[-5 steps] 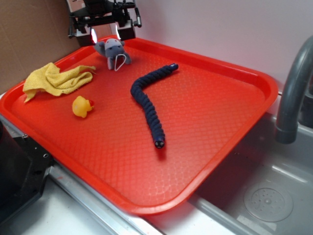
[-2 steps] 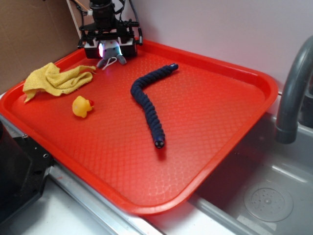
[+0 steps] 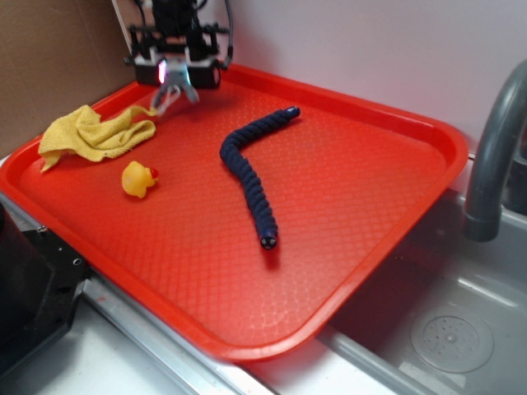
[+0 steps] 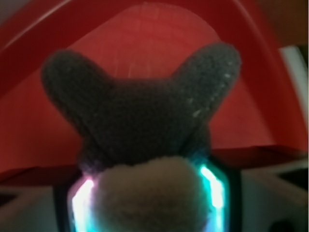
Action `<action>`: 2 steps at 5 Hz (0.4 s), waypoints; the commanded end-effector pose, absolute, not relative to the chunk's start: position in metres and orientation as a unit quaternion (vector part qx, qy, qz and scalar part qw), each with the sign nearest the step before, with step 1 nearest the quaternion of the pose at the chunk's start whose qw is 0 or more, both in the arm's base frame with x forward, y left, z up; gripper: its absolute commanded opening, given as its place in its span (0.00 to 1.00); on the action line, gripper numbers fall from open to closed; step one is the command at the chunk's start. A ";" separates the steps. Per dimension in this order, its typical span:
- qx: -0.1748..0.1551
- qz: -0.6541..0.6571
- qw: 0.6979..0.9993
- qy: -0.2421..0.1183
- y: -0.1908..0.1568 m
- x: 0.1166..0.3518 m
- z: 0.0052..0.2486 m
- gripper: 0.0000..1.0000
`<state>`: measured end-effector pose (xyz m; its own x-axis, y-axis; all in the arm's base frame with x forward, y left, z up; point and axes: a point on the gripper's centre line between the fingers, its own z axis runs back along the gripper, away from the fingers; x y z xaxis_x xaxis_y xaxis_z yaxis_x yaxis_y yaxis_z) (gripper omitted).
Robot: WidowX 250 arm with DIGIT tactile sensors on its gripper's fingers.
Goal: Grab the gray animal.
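Counts: one gray animal (image 4: 140, 130), one duck (image 3: 138, 178), one snake (image 3: 249, 176), one cloth (image 3: 92, 132), one tray (image 3: 395, 197), one gripper (image 3: 176, 76), one faucet (image 3: 492, 148).

Gray animal, place: at the tray's far left corner, caught in the gripper. Exterior view shows only a small gray part (image 3: 186, 85) and a thin white string (image 3: 165, 100) hanging below the gripper; whether any part touches the tray surface cannot be told. Wrist view shows it filling the frame between the lit fingers (image 4: 215, 186).

Gray animal, pointing: in the wrist view two rounded gray lobes fork up and outward, toward the tray's far rim; a pale fuzzy patch sits nearest the camera. Long axis there runs from the camera outward, along the fingers. Which end is the head cannot be told; the view is blurred.

Gripper: pinching the gray animal, one finger on each side of it, glowing green and pink strips pressed against the plush. It points down over the far left corner.

Snake: dark blue, braided, lying near tray centre. One end points to the far rim, the other to the near edge, with a bend in the upper part. Well apart from the gripper.

Duck: yellow, left side of tray, just near of the cloth, apart from it.

Cloth: yellow, crumpled, along the left rim; its far tip lies near the hanging string.

Tray: red, textured floor, raised rim.

Faucet: gray, right of the tray, over a sink (image 3: 461, 329).
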<state>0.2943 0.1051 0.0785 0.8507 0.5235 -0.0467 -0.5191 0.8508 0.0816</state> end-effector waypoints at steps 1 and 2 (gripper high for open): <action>-0.017 0.103 0.993 -0.057 0.043 0.250 0.195 0.00; -0.057 0.054 0.996 -0.044 0.026 0.231 0.209 0.00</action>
